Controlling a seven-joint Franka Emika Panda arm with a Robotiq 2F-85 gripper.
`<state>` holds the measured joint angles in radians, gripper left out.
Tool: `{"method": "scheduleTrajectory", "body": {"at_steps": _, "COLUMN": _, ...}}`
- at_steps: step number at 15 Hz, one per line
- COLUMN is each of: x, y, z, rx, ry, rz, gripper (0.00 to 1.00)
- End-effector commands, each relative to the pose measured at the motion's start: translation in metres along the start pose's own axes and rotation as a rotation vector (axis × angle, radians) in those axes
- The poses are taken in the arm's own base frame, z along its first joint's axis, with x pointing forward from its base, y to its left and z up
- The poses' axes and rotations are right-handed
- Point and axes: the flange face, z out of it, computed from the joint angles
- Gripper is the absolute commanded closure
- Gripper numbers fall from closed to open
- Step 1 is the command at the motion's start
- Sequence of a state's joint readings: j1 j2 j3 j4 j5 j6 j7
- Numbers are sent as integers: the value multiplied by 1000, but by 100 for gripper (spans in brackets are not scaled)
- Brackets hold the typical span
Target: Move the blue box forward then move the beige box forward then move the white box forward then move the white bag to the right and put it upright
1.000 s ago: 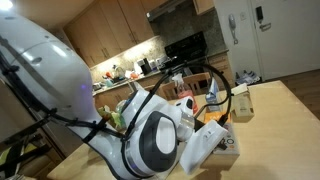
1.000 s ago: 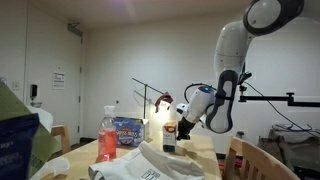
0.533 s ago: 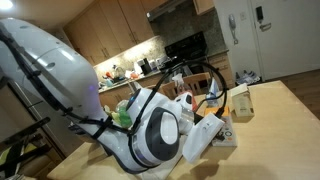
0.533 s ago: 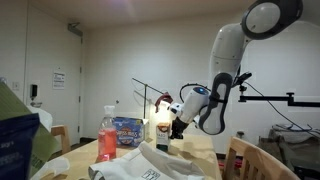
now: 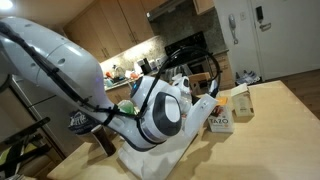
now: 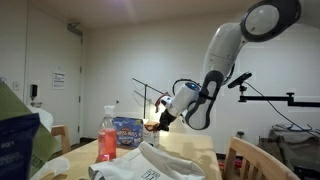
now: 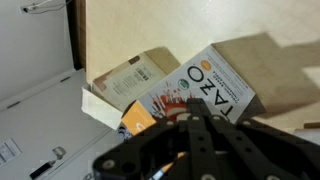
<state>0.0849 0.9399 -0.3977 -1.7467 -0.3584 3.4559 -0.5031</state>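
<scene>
My jaws are shut on nothing, pushing against the upper part of the white box point(image 7: 205, 85). It stands upright on the desk point(image 7: 285, 40), white with dark lettering and an orange corner. Just beyond the white box lies the beige box point(image 7: 128, 78), tan label up. Beside the white box the white bag point(image 7: 35, 115) lies slumped, its inside hidden. In an exterior view the blue box point(image 6: 127, 131) stands upright beside a bottle of red liquid point(image 6: 107, 133).

exterior views: close behind the arm point(image 5: 60, 70), facing the kitchen point(image 5: 120, 25); low at table point(image 6: 200, 150) level, farther off, facing a white wall point(image 6: 130, 50). shared: arm, table. wrist view: close, looking down.
</scene>
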Motion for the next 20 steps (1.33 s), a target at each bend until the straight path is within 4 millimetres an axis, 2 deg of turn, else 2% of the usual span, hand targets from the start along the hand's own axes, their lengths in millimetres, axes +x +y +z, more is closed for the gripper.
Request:
{"method": "scheduleTrajectory", "body": {"at_steps": 1, "x": 2, "y": 3, "z": 0, "rx": -4, "ry": 6, "rz": 0, "gripper": 99}}
{"method": "scheduleTrajectory", "body": {"at_steps": 6, "x": 0, "y": 3, "z": 1, "rx": -4, "ry": 3, "rz": 1, "gripper": 100}}
{"method": "scheduleTrajectory", "body": {"at_steps": 11, "x": 10, "y": 17, "z": 14, "rx": -63, "ry": 9, "rz": 44, "gripper": 100}}
{"method": "scheduleTrajectory", "body": {"at_steps": 20, "x": 11, "y": 16, "z": 39, "rx": -57, "ry": 41, "rz": 111, "gripper": 100}}
